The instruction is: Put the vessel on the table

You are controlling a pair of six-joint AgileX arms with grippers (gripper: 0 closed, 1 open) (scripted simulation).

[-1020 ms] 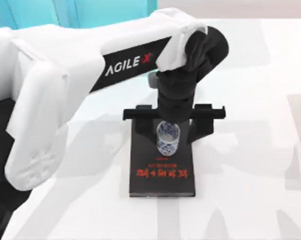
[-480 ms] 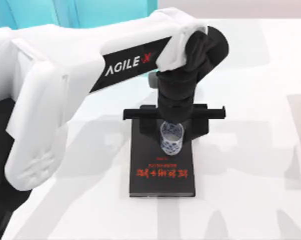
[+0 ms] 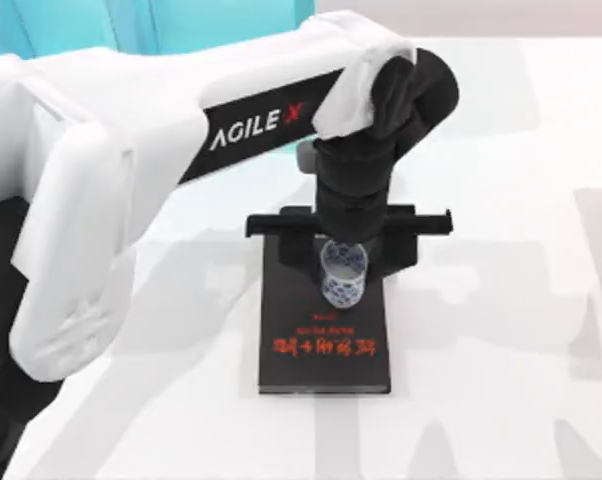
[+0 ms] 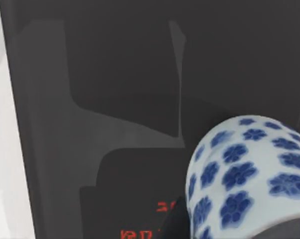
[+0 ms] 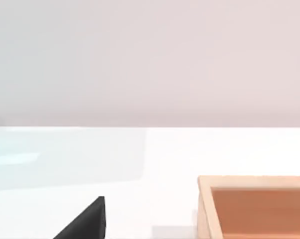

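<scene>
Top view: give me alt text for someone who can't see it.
The left gripper reaches over a black book lying on the white table, its fingers either side of a small blue-and-white cup above the book's cover.

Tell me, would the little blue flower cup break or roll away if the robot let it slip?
Probably breakable: the vessel looks like glazed porcelain, so likely stiff, smooth and a bit slippery. It is round-sided, so tipped over on the black book it could well roll. The left gripper is at the cup, jaws either side.
</scene>
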